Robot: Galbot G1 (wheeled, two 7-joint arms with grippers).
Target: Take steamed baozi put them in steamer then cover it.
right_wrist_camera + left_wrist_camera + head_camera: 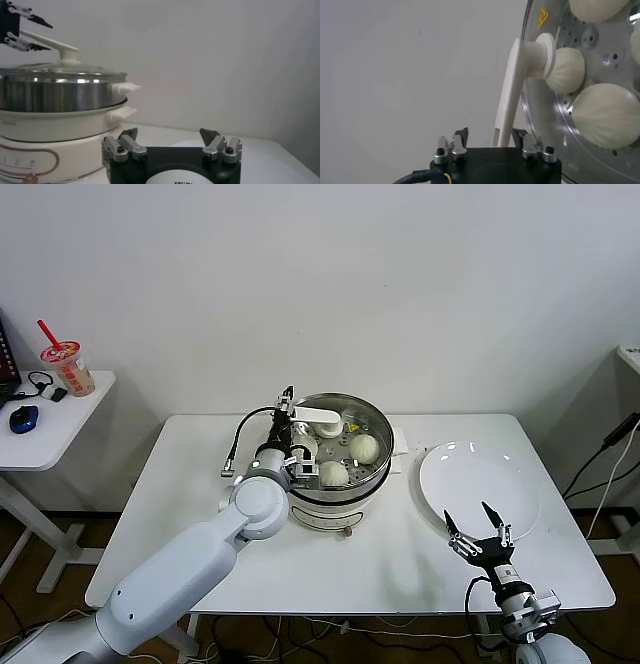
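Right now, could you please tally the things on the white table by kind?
Pale round dough buns: 4
Shiny round steel steamer: 1
Round glass lid with white handle: 1
Flat white plate: 1
Total: 7
Left gripper open at the lid handle; right gripper open by the plate.

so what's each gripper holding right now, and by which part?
Left gripper is around the end of the glass lid's white handle, lid on the steamer. Right gripper is open, holding nothing.
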